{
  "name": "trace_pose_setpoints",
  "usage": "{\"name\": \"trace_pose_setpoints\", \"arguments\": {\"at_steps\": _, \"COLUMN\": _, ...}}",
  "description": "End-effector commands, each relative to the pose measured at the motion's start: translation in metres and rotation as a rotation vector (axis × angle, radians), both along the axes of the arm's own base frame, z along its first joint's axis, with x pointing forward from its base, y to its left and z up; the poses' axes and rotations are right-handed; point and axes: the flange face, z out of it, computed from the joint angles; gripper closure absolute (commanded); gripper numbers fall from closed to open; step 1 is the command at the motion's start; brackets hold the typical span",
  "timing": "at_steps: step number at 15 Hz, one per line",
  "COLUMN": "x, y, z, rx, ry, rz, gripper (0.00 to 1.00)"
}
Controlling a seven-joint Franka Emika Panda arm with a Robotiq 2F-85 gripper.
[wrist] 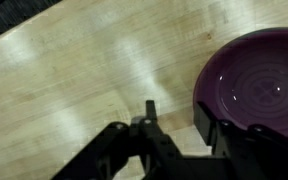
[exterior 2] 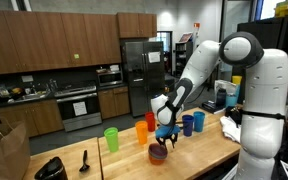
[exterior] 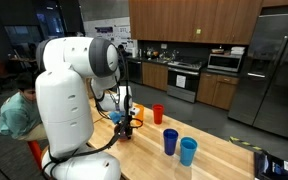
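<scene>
A dark purple bowl sits on the light wooden table, at the right of the wrist view. It also shows in an exterior view, right under the hand. My gripper is open and low over the table. One finger is over bare wood and the other is at the bowl's left rim. Wood shows between the fingers and nothing is held. In both exterior views the gripper points down at the table.
Cups stand on the table near the bowl: green, orange, red and two blue ones. A black object lies at the table's end. A person sits behind the robot.
</scene>
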Motion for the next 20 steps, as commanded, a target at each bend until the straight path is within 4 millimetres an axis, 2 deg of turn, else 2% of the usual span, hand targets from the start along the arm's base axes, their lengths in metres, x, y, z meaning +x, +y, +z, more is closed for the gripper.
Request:
{"name": "trace_pose_setpoints", "arguments": {"at_steps": 1, "x": 0.001, "y": 0.008, "z": 0.010, "rx": 0.008, "ry": -0.030, "rz": 0.018, "gripper": 0.23}}
{"name": "trace_pose_setpoints", "arguments": {"at_steps": 2, "x": 0.002, "y": 0.010, "z": 0.013, "rx": 0.010, "ry": -0.034, "rz": 0.024, "gripper": 0.16}}
{"name": "trace_pose_setpoints", "arguments": {"at_steps": 6, "x": 0.004, "y": 0.022, "z": 0.020, "rx": 0.014, "ry": -0.050, "rz": 0.047, "gripper": 0.13}}
{"name": "trace_pose_setpoints", "arguments": {"at_steps": 9, "x": 0.005, "y": 0.027, "z": 0.021, "rx": 0.021, "ry": -0.051, "rz": 0.059, "gripper": 0.25}}
{"name": "trace_pose_setpoints", "arguments": {"at_steps": 10, "x": 0.005, "y": 0.028, "z": 0.019, "rx": 0.021, "ry": -0.049, "rz": 0.061, "gripper": 0.43}}
{"name": "trace_pose_setpoints", "arguments": {"at_steps": 12, "x": 0.005, "y": 0.027, "z": 0.015, "rx": 0.019, "ry": -0.040, "rz": 0.061, "gripper": 0.55}}
{"name": "trace_pose_setpoints", "arguments": {"at_steps": 13, "x": 0.005, "y": 0.027, "z": 0.013, "rx": 0.019, "ry": -0.033, "rz": 0.060, "gripper": 0.65}}
{"name": "trace_pose_setpoints", "arguments": {"at_steps": 14, "x": 0.006, "y": 0.026, "z": 0.011, "rx": 0.018, "ry": -0.029, "rz": 0.060, "gripper": 0.69}}
{"name": "trace_pose_setpoints", "arguments": {"at_steps": 15, "x": 0.006, "y": 0.027, "z": 0.010, "rx": 0.016, "ry": -0.024, "rz": 0.061, "gripper": 0.67}}
{"name": "trace_pose_setpoints", "arguments": {"at_steps": 16, "x": 0.006, "y": 0.027, "z": 0.008, "rx": 0.016, "ry": -0.021, "rz": 0.061, "gripper": 0.51}}
{"name": "trace_pose_setpoints", "arguments": {"at_steps": 17, "x": 0.005, "y": 0.027, "z": 0.007, "rx": 0.015, "ry": -0.017, "rz": 0.061, "gripper": 0.45}}
{"name": "trace_pose_setpoints", "arguments": {"at_steps": 18, "x": 0.005, "y": 0.028, "z": 0.005, "rx": 0.014, "ry": -0.013, "rz": 0.062, "gripper": 0.41}}
{"name": "trace_pose_setpoints", "arguments": {"at_steps": 19, "x": 0.005, "y": 0.028, "z": 0.003, "rx": 0.012, "ry": -0.008, "rz": 0.063, "gripper": 0.43}}
{"name": "trace_pose_setpoints", "arguments": {"at_steps": 20, "x": 0.006, "y": 0.029, "z": 0.001, "rx": 0.009, "ry": -0.002, "rz": 0.065, "gripper": 0.38}}
